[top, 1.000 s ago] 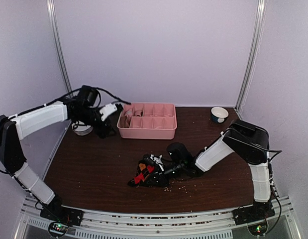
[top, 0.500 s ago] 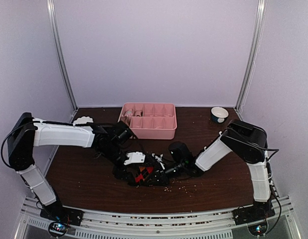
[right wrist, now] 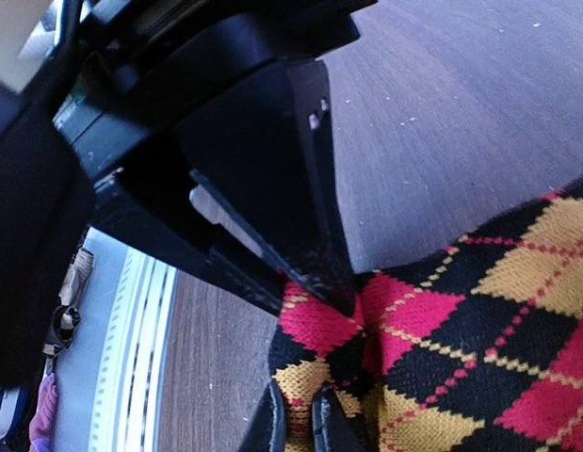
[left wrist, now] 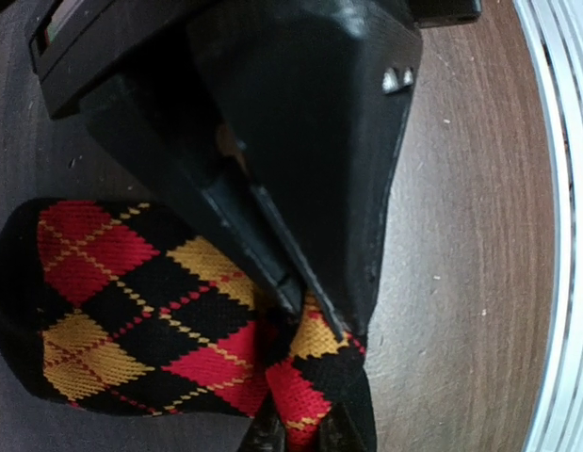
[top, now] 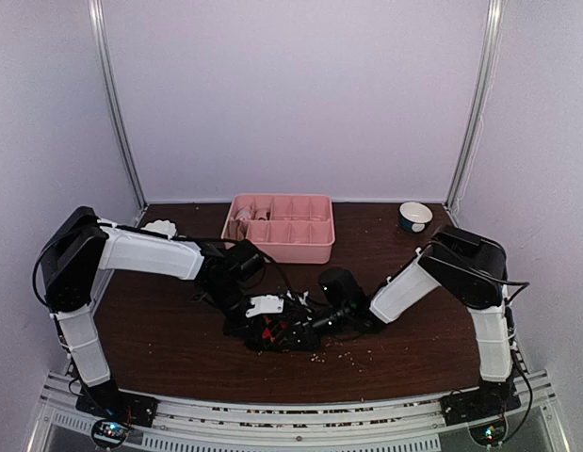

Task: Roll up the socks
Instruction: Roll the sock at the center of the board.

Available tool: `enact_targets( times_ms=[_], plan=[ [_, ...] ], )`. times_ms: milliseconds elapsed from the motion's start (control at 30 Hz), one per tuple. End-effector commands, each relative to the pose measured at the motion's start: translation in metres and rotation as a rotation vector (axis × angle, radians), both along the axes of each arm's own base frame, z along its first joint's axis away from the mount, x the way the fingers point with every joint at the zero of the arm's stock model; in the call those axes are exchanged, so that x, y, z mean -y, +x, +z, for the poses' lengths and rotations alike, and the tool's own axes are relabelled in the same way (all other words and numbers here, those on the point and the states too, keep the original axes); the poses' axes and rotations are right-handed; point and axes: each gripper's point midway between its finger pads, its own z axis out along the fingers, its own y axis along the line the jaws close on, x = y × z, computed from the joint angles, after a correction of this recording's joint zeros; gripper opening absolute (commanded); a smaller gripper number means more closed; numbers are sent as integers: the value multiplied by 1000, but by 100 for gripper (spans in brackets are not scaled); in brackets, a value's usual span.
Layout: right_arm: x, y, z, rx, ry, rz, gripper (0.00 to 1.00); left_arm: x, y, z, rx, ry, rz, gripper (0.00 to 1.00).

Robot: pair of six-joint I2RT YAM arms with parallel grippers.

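Reaching inward low, left gripper and right gripper pinch sock.

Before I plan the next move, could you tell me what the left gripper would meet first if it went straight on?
The argyle sock: the left gripper is shut on a fold of it. Beyond that fabric probably lies the table, though depth is unclear.
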Motion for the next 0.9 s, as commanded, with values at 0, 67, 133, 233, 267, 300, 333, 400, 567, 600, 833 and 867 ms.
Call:
enact_targets(
  times_ms=[0, 67, 133, 233, 267, 300, 333, 400, 567, 600, 833, 867],
  plan=[
    [122, -53, -145, -311, -634, -179, 0, 18, -1, 3, -69, -49, 27, 9],
    [119, -50, -141, -292, -607, -192, 1, 19, -5, 2, -120, -43, 25, 7],
    [113, -45, -135, -276, -571, -206, 7, 20, -3, 3, -164, -50, 48, 0],
    [105, -36, -119, -232, -479, -256, 21, 18, 1, 4, -247, -63, 94, 0],
    [104, -33, -114, -219, -451, -275, 23, 16, 4, 2, -269, -56, 114, 0],
    [102, -30, -109, -205, -426, -293, 25, 15, 6, 0, -286, -51, 126, 0],
    [100, -28, -104, -194, -399, -304, 29, 13, 8, -4, -302, -38, 144, 0],
    [98, -26, -98, -176, -371, -325, 38, 7, 13, -13, -318, 6, 173, 0],
    [101, -28, -90, -165, -340, -360, 100, -9, 25, -38, -281, 125, 227, 0],
    [104, -29, -92, -166, -347, -369, 100, -10, 26, -39, -288, 132, 231, 0],
    [143, -21, -87, -62, -384, -534, 100, -14, 30, -46, -265, 212, 224, 0],
    [153, -14, -83, -12, -396, -590, 100, -16, 30, -48, -265, 236, 223, 0]
  ],
)
